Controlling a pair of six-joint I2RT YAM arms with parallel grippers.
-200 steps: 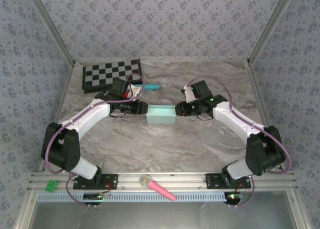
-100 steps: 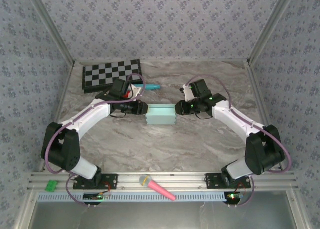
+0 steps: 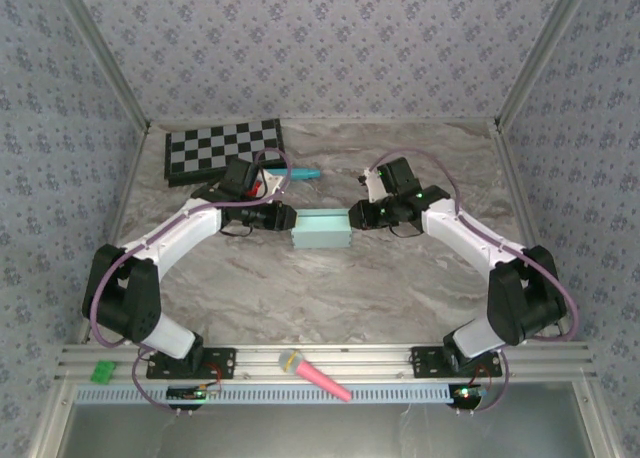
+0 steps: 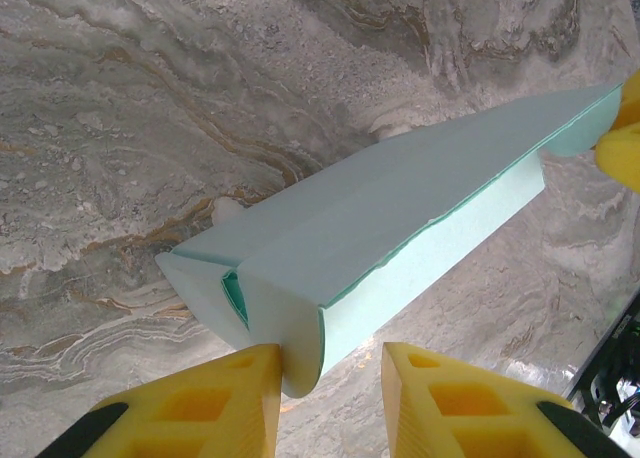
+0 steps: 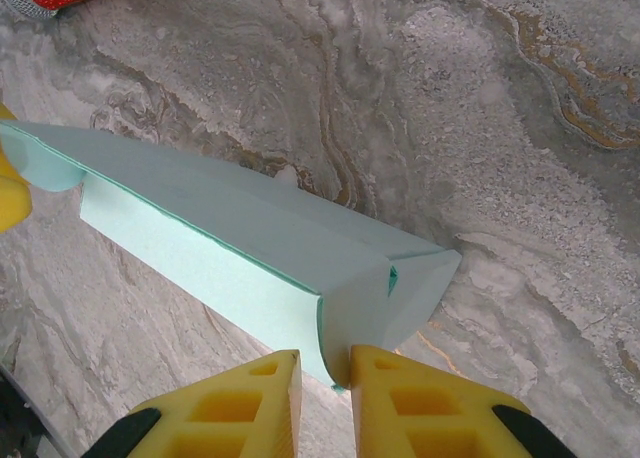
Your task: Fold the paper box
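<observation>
Paper box lies mid-table between both grippers, underside hidden. Right gripper pinches one end flap, fingers nearly together. Left gripper has jaws apart around the other end; one finger touches it, finger bases cut off.

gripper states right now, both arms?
left gripper: open, jaws straddling one end flap of the paper box, with a gap on one side.
right gripper: closed on the paper box's other end flap.
</observation>
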